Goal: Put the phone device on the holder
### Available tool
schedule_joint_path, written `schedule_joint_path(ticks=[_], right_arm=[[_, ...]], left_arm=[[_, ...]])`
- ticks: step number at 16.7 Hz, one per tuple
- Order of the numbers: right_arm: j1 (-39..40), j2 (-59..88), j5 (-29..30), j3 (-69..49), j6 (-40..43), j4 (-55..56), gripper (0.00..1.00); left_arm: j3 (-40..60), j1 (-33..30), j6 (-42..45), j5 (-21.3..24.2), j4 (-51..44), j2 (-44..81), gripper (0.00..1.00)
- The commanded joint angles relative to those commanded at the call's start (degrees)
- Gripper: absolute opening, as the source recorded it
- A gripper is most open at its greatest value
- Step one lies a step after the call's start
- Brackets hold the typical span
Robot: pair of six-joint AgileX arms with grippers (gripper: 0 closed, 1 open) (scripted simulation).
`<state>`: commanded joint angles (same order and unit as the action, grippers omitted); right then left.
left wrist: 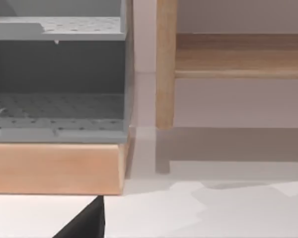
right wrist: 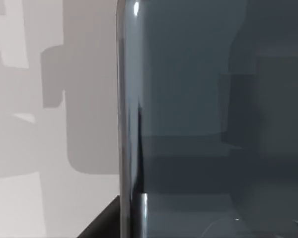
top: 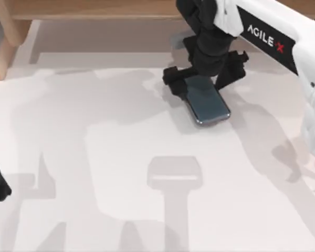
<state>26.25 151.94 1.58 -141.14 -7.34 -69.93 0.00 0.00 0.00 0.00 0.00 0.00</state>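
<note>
The right arm reaches down from the table's far right edge, right gripper clamped across the phone device (glossy face up); the left arm sits parked at the left edge.

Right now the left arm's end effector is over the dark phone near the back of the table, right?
Not quite: it is the right arm's end effector over the phone device, as the top view shows. The left arm sits parked at the table's left edge.

Glossy glass-like phone device with silvery rim; matt white table.
</note>
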Motion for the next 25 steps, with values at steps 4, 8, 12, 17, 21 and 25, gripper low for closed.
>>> schedule_joint_path(ticks=[4, 8, 12, 17, 21, 25], right_arm=[[0.73, -6.63, -0.63, 8.02, -3.18, 0.42, 0.0], [0.73, -18.66, -1.07, 23.19, -6.89, 4.53, 0.0], [0.26, -32.55, 0.29, 38.35, -10.07, 10.73, 0.0], [-0.09, -47.17, 4.21, 53.08, -13.07, 18.53, 0.0], [0.16, -57.42, 8.76, 65.77, -14.4, 24.48, 0.0], [0.74, -66.53, 14.1, 77.78, -15.47, 31.15, 0.0]], left_arm=[[0.0, 0.0, 0.0, 0.0, 0.0, 0.0, 1.0], [0.0, 0.0, 0.0, 0.0, 0.0, 0.0, 1.0], [0.0, 0.0, 0.0, 0.0, 0.0, 0.0, 1.0], [0.0, 0.0, 0.0, 0.0, 0.0, 0.0, 1.0], [0.0, 0.0, 0.0, 0.0, 0.0, 0.0, 1.0], [0.0, 0.0, 0.0, 0.0, 0.0, 0.0, 1.0]])
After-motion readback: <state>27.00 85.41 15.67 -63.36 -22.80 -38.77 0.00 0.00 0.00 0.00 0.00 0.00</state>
